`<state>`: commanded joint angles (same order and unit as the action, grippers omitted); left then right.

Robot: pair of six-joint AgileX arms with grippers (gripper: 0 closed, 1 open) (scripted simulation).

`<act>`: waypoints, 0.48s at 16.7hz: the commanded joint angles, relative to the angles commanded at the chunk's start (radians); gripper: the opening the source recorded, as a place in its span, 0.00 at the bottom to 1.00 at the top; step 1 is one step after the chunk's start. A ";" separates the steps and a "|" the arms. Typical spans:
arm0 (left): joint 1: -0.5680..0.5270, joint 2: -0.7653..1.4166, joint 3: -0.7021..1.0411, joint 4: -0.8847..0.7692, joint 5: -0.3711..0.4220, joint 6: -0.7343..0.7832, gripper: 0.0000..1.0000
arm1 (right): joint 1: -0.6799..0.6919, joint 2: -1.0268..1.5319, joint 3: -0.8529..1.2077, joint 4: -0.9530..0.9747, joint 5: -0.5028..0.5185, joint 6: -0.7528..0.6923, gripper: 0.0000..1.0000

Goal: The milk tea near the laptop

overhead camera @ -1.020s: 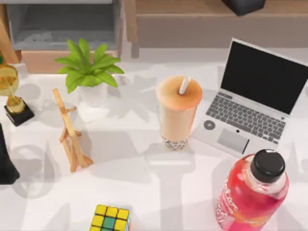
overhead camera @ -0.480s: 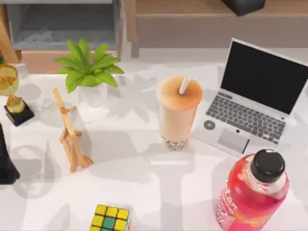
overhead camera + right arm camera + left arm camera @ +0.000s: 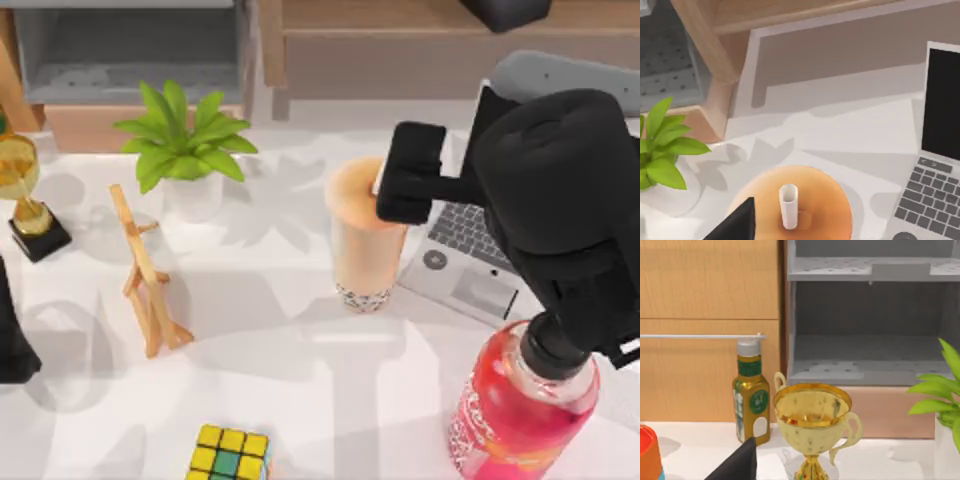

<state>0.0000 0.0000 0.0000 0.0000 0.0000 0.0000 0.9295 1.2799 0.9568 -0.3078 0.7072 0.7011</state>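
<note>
The milk tea [image 3: 355, 240], a clear tapered cup of peach-orange drink with dark pearls at its base, stands upright mid-table. In the right wrist view its lid and white straw [image 3: 788, 206] lie directly below the camera. The silver laptop [image 3: 462, 288] sits just right of the cup, and my right arm covers most of it; its black screen and keyboard [image 3: 939, 150] show from the wrist. My right gripper [image 3: 408, 172] hovers over the right side of the cup's lid. My left arm [image 3: 12, 335] stays parked at the left edge.
A pink bottle [image 3: 520, 405] with a black cap stands at the front right, under my right arm. A potted plant [image 3: 185, 148], a wooden stand [image 3: 148, 278] and a gold trophy [image 3: 25, 200] fill the left side. A colour cube [image 3: 230, 455] lies at the front. Shelving lines the back.
My right arm has swung in from the right, now over the laptop, with its gripper above the milk tea's lid. The cup and other objects have not moved.
</note>
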 joint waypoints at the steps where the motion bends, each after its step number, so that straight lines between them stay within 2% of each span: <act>1: 0.000 0.000 0.000 0.000 0.000 0.000 1.00 | 0.035 0.088 0.036 -0.022 0.029 0.027 1.00; 5: 0.000 0.000 0.000 0.000 0.000 0.000 1.00 | 0.125 0.338 0.134 -0.081 0.106 0.109 1.00; 8: 0.000 0.000 0.000 0.000 0.000 0.000 1.00 | 0.148 0.417 0.154 -0.099 0.125 0.138 1.00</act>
<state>0.0000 0.0000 0.0000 0.0000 0.0000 0.0000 1.0778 1.6967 1.1113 -0.4069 0.8324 0.8392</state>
